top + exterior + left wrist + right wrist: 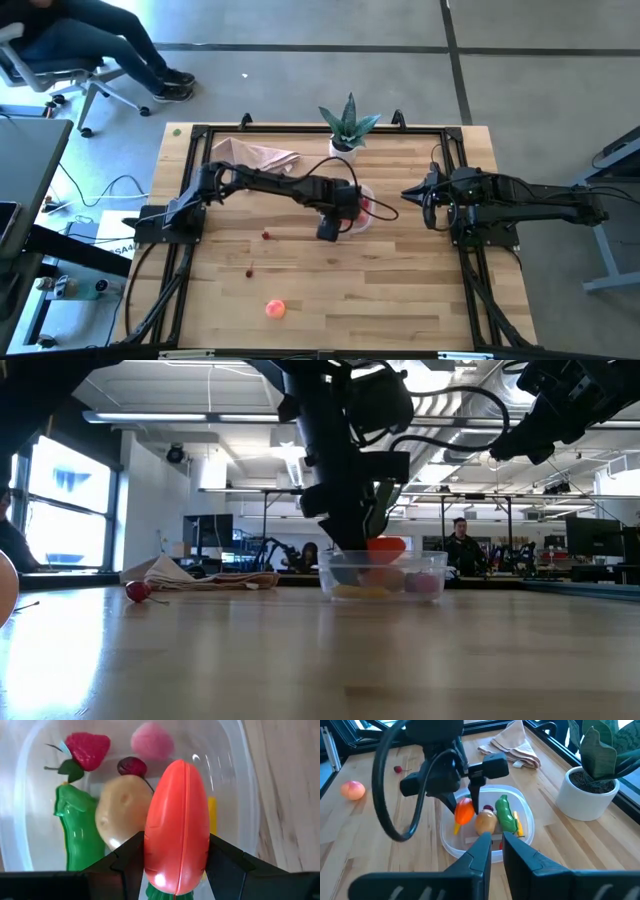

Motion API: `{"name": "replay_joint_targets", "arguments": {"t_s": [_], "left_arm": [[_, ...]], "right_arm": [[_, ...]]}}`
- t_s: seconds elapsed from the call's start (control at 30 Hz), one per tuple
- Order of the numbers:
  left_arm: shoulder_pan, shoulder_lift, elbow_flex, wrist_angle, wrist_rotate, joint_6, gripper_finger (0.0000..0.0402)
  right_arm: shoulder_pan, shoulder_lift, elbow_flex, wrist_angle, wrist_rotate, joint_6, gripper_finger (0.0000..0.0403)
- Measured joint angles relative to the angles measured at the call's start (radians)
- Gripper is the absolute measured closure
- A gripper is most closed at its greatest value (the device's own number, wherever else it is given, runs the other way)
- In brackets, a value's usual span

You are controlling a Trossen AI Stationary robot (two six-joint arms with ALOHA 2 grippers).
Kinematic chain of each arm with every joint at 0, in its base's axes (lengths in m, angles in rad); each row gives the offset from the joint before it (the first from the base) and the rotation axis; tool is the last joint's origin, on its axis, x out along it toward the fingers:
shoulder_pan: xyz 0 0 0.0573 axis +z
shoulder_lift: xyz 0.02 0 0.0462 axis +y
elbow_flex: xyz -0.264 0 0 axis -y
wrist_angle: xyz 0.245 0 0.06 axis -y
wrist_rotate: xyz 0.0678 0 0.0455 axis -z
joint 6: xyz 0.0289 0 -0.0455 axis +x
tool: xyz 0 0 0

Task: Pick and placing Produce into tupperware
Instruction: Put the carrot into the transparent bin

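My left gripper hangs over the clear tupperware, shut on an orange carrot. The tupperware stands on the table near the middle. In it lie a green pod, a tan potato, a strawberry, a pink ball, a dark cherry and a yellow strip. On the bare table rest a pink-orange peach near the front edge and two tiny red pieces. My right gripper waits to the tupperware's right, open by a narrow gap. My left gripper pinches the carrot between its two fingers, one on each flank of its thick end, just ahead of the green top. The fingers come from above, pointing down, along the carrot. The carrot is lifted clear, its tip pointing down over the tupperware's contents.
A spiky potted plant in a white pot stands at the far edge behind the tupperware. A crumpled tan cloth lies far left. A black frame rail borders the table. A seated person is beyond the far left corner.
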Motion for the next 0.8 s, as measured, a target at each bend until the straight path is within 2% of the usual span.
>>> {"name": "replay_joint_targets", "arguments": {"t_s": [0.2, 0.8], "left_arm": [[-0.016, 0.001, 0.000, 0.003, -0.042, 0.014, 0.0234], [-0.020, 0.008, 0.000, -0.019, -0.050, 0.013, 0.0234]], "right_arm": [[0.000, 0.000, 0.000, 0.000, 0.000, 0.000, 0.0367], [0.000, 0.000, 0.000, 0.000, 0.000, 0.000, 0.0367]]}}
